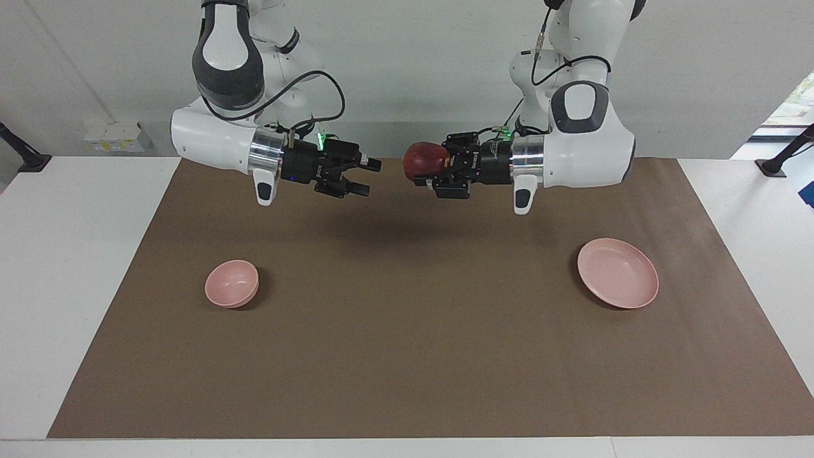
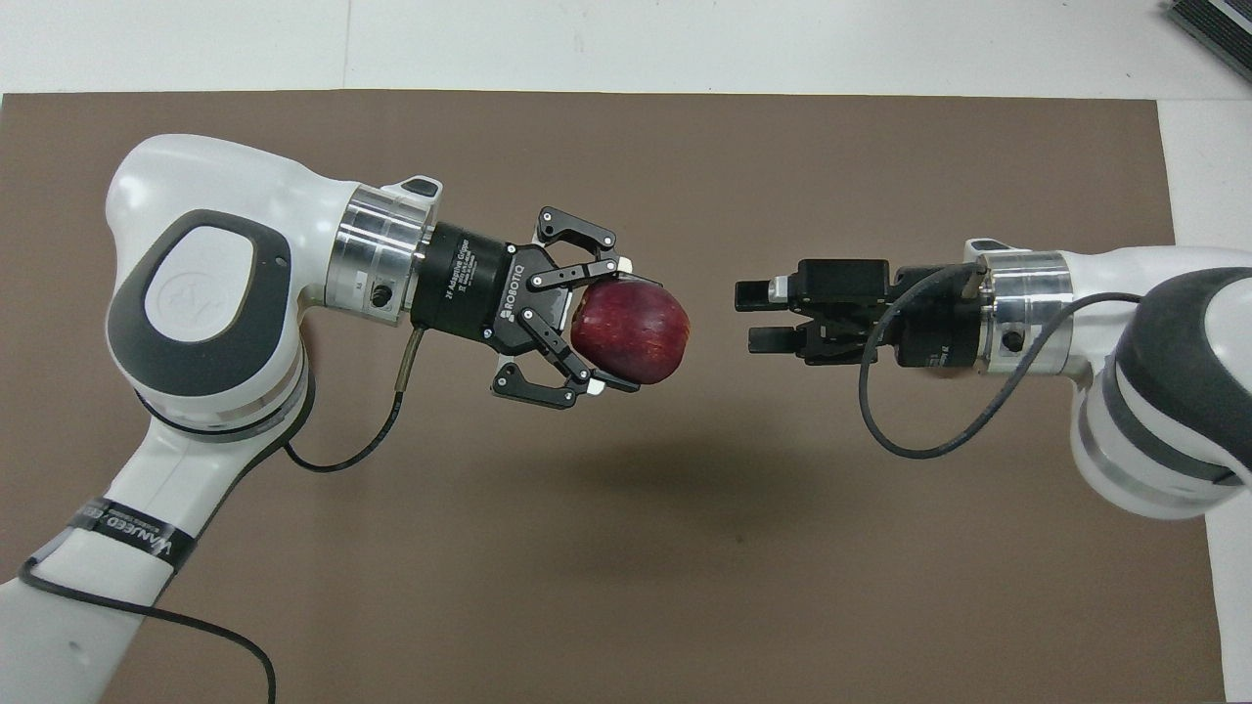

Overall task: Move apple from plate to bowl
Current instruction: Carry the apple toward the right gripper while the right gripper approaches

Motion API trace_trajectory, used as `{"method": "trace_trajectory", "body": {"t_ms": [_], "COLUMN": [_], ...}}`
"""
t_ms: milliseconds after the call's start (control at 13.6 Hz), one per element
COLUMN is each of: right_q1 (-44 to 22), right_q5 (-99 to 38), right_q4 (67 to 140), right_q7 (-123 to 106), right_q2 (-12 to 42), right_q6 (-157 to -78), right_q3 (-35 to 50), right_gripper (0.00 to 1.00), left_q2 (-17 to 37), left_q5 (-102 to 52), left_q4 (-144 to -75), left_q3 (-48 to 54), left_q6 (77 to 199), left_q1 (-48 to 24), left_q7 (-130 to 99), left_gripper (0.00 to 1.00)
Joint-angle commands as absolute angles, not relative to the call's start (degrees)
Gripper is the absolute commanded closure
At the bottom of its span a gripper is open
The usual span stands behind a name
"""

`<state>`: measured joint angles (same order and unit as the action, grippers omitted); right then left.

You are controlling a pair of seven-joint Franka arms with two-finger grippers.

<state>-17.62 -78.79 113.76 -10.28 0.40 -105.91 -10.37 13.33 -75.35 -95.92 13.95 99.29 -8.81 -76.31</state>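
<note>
Mid-air over the middle of the brown mat [image 1: 407, 356], both my arms level, wrists pointed at each other.

My left gripper [image 2: 614, 323] is clamped on the apple [image 2: 631, 329], fingers pinching its rear half so only the front of the fruit sticks out ahead of the fingertips, toward my other arm. In the facing view the apple [image 1: 425, 160] hangs well above the mat, off the plate [image 1: 617, 273], which sits bare toward my left arm's end.

My right gripper [image 2: 755, 315] faces the apple with its two fingers parted and nothing between them. A gap of air separates its tips from the apple's exposed face; no touch yet.

The relation that matters: the apple lies straight along the line joining my two grippers, directly ahead of the right fingers and at about the same height. My judgement is a handover, the right fingers needing to straddle the free half without knocking the left fingers.

The bowl [image 1: 232, 283] waits on the mat toward my right arm's end, upright, hidden under my right wrist in the overhead view.

Surface flat, matte, uncluttered. White table [image 1: 76, 267] around the mat; plain wall past the bases.
</note>
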Motion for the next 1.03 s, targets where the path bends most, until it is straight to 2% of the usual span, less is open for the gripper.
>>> {"method": "trace_trajectory", "body": {"t_ms": [0,293,660,880,953], "right_q1": [-17.4,-17.05,-17.58,-17.23,-17.05], "right_q5": [-82.7,-83.23,-82.18,-82.09,-82.09], "right_q4": [116.1,116.1,116.28,116.28,116.28], "right_q7": [-6.96,-4.13,-4.75,-4.92,-4.83], "right_q2": [-1.32,-1.41,-1.67,-1.67,-1.67], "right_q6": [-104.17,-102.92,-102.92,-101.96,-101.78], "right_q3": [-10.37,-10.37,-10.46,-10.46,-10.46], "right_gripper": [0.0,0.0,0.0,0.0,0.08], "left_q2": [12.57,12.13,12.13,12.04,12.04], "left_q5": [-80.94,-84.37,-89.47,-90.09,-90.09], "left_q4": [-98.7,-101.59,-101.6,-101.6,-101.6], "left_q3": [14.5,14.68,17.57,18.02,18.1], "left_q6": [101.59,108.6,117.31,118.04,117.95], "left_q1": [-10.72,-14.31,-15.55,-16.0,-15.91], "left_q7": [-77.43,-77.34,-77.26,-77.17,-77.17], "left_gripper": [1.0,1.0,1.0,1.0,1.0]}}
